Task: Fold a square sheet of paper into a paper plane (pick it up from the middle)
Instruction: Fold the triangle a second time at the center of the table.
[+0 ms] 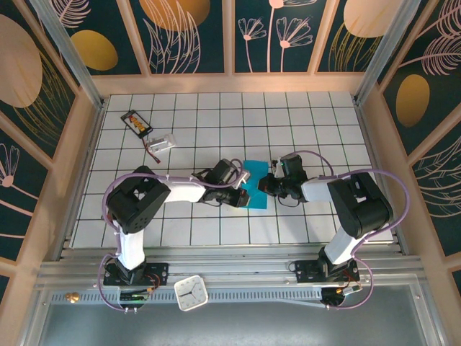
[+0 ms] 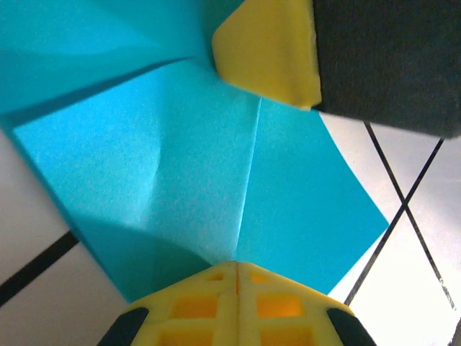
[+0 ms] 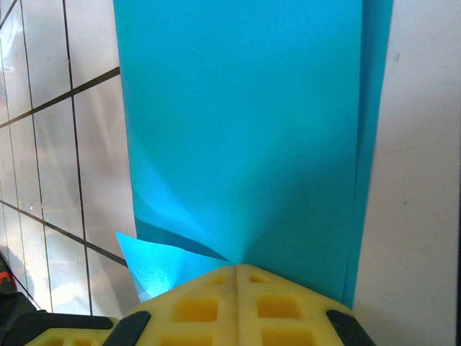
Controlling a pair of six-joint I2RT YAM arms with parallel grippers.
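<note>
Paper sheet: the teal paper sheet (image 1: 255,180) lies folded into a narrow strip on the white tiled table (image 1: 324,122), a little right of centre, between the two grippers.
Left gripper: the left gripper (image 1: 243,196) comes in from the left at the sheet's near-left edge. In the left wrist view its yellow fingers (image 2: 216,310) are pressed together on the paper's edge, and a straight crease (image 2: 251,173) runs up to the seam between them.
Right gripper: the right gripper (image 1: 266,185) meets the sheet's right edge. In the right wrist view its fingers (image 3: 209,306) are closed tight, with the paper's folds converging at their tips; a small loose flap (image 3: 155,263) sticks out on the left.
In the way: both arms reach in over the middle of the table and cover the sheet's side edges from above. A yellow finger of the right gripper (image 2: 270,50) rests on the paper at the top of the left wrist view.
Far left: a small black card with orange marks (image 1: 137,122), well apart from the sheet.
Beside the card: a small pale object with a red wire (image 1: 163,143), just nearer and to the right of it.
Near rail: a white clock (image 1: 191,293) between the arm bases.
Surround: dark panels with gold leaf patterns (image 1: 187,29).
</note>
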